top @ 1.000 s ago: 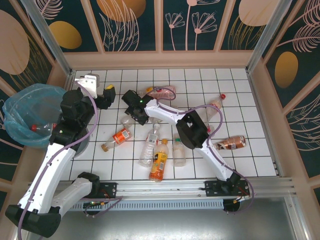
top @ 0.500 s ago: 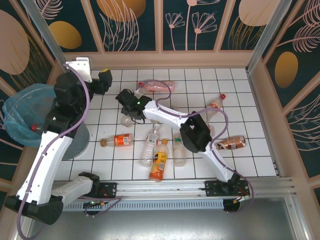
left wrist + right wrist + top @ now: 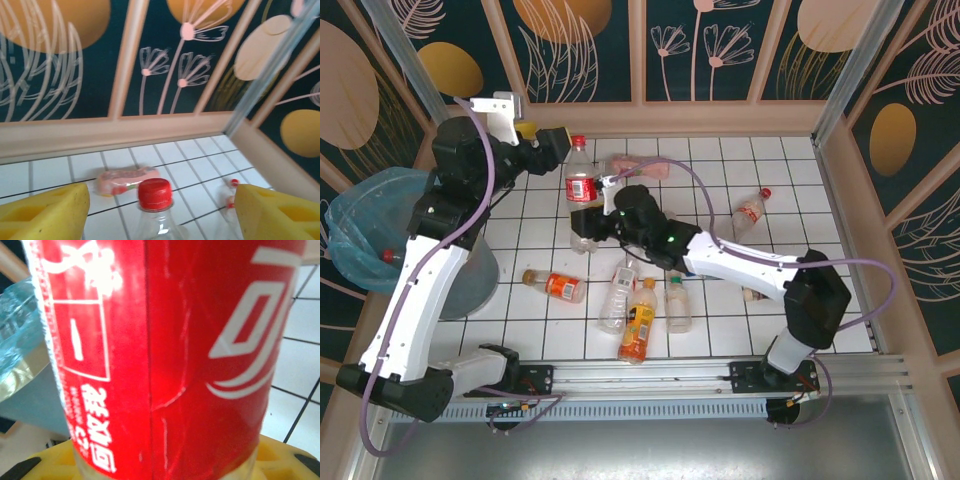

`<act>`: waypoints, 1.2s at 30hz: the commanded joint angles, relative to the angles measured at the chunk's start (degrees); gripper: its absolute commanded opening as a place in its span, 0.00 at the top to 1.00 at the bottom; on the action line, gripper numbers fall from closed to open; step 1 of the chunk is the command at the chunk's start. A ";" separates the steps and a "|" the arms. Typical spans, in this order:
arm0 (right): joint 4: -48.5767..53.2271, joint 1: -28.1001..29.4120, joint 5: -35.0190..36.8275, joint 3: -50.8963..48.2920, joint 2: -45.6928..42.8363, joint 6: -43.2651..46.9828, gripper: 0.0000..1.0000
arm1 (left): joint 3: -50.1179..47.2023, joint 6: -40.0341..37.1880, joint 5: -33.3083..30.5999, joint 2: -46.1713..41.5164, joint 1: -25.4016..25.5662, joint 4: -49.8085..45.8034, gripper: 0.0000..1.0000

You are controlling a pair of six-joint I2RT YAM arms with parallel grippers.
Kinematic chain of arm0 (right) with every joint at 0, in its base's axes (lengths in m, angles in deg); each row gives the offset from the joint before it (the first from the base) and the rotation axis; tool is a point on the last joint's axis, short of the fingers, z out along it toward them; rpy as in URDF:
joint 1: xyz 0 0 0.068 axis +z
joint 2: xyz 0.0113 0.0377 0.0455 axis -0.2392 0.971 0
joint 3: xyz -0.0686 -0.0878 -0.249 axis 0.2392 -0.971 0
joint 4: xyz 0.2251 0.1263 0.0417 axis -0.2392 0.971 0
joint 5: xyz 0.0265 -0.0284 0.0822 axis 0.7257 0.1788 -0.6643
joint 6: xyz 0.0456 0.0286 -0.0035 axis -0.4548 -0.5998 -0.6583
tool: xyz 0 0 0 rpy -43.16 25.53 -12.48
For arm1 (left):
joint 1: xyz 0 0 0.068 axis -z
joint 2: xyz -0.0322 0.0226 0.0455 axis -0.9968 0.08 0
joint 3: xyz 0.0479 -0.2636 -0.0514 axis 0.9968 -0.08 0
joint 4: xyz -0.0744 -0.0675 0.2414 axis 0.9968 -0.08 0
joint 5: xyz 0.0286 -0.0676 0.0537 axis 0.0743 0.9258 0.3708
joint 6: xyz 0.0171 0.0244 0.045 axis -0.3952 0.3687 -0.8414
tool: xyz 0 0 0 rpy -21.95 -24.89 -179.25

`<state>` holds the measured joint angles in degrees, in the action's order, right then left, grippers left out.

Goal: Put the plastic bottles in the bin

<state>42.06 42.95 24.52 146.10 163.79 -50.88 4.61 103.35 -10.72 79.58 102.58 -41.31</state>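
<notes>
Red-label bottle (image 3: 582, 188): held upright at 11 o'clock of the tiles (image 3: 800, 190), clamped low in the right gripper (image 3: 592, 228). Left gripper (image 3: 161, 204): spread wide, cap framed between its fingers, not touched. Step judged: handover. Next: bottle to be gripped by the left gripper, released by the right, then carried to the bin (image 3: 355, 215) at 9 o'clock.

Red-label bottle (image 3: 165, 355): white txt "回收我" nr label's edge.

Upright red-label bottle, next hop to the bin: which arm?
Likely left. Its open gripper frames the cap of the red-label bottle that the right gripper holds, and the bin sits on its side.
</notes>
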 commanded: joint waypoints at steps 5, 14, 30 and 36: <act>-6.47 -0.19 -9.44 -1.82 -4.28 10.20 0.61 | -2.20 5.32 17.49 1.03 -0.06 5.95 0.33; -9.65 0.77 -11.38 -2.77 -4.94 11.63 0.60 | -4.35 2.81 12.87 0.58 -0.06 4.90 0.44; -8.33 1.30 -6.29 -3.69 -7.60 12.87 0.61 | -4.76 3.20 4.19 0.26 -0.11 3.12 0.42; -8.24 1.31 -6.20 -3.63 -7.67 13.21 0.59 | -4.77 4.06 9.86 0.28 -0.08 4.55 0.71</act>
<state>37.71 43.92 16.85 142.51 158.63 -39.30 0.39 106.91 -2.75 80.00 102.69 -37.18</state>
